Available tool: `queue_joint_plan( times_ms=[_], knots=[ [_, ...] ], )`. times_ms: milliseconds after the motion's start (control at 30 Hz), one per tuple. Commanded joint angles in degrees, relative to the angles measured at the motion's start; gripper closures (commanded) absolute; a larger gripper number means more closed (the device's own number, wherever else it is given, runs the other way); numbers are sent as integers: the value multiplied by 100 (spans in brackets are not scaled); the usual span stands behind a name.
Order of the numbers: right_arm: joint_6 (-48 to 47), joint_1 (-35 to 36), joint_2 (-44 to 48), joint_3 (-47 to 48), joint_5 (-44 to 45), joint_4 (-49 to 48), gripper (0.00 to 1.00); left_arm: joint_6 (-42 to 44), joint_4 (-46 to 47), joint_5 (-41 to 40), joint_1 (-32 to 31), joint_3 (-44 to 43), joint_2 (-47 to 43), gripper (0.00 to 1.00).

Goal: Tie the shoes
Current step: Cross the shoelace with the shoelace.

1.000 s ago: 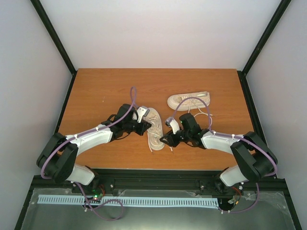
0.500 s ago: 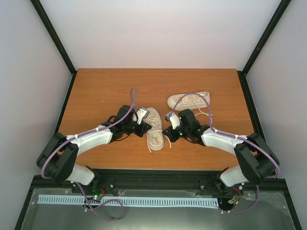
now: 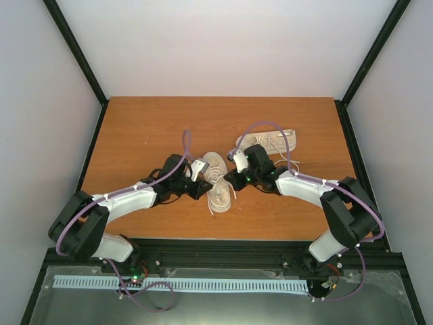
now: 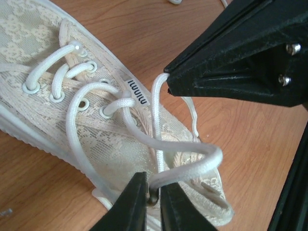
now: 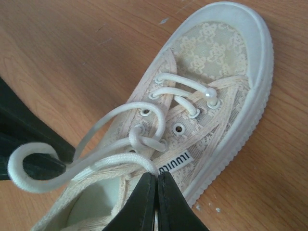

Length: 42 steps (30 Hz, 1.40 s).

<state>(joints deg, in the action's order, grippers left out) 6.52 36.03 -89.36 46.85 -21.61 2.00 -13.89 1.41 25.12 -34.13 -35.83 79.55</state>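
Note:
One cream lace-patterned shoe (image 3: 218,183) lies in the middle of the table, toe pointing away from the arms. The other shoe (image 3: 269,141) lies on its side behind my right arm. My left gripper (image 3: 207,184) is at the near shoe's left side, opening slightly around a bend of white lace (image 4: 192,166) over the shoe's opening (image 4: 153,199). My right gripper (image 3: 228,179) is at the shoe's right side, shut on the other lace strand (image 5: 120,161) just beside the tongue label (image 5: 157,179). The two laces cross once in a simple knot (image 5: 144,143) above the eyelets.
The wooden table (image 3: 135,128) is ringed by black frame posts and pale walls. A loose lace from the far shoe trails on the table at the right (image 3: 292,166). Purple cables loop over both arms.
My right gripper has shut on a lace and moved forward, from the near shoe's heel end to beside its tongue. The left gripper is starting to open and has shifted slightly.

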Motion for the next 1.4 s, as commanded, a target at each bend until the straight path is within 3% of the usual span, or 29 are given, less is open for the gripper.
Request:
queue_joint_plan(
  times_ms=[0, 100, 200, 400, 567, 733, 967, 1367],
  knots=[
    [-65, 36, -20, 123, -270, -116, 97, -212, 77, -183, 42, 48, -225, 77],
    [-90, 38, -3, 85, -236, -118, 97, -473, 50, -548, 47, 213, -550, 56],
    [-97, 36, -2, 58, -237, -129, 97, -684, -82, -728, 47, 348, -908, 44],
    [-134, 36, 40, 39, -220, -110, 97, -1014, -634, -1230, 47, 366, -1491, 35],
    [-134, 36, 74, 17, -219, -121, 97, -1533, -933, -1738, 249, 62, -1467, 43],
    [-143, 36, 106, -17, -189, -114, 97, -1950, -577, -1141, 692, -53, -797, 46],
    [-168, 36, 168, -49, -151, -97, 97, -2100, 30, -369, 775, -243, 67, 51],
    [-191, 35, 248, -85, -163, -90, 97, -2135, 430, 73, 781, -563, 927, 55]
  ],
)
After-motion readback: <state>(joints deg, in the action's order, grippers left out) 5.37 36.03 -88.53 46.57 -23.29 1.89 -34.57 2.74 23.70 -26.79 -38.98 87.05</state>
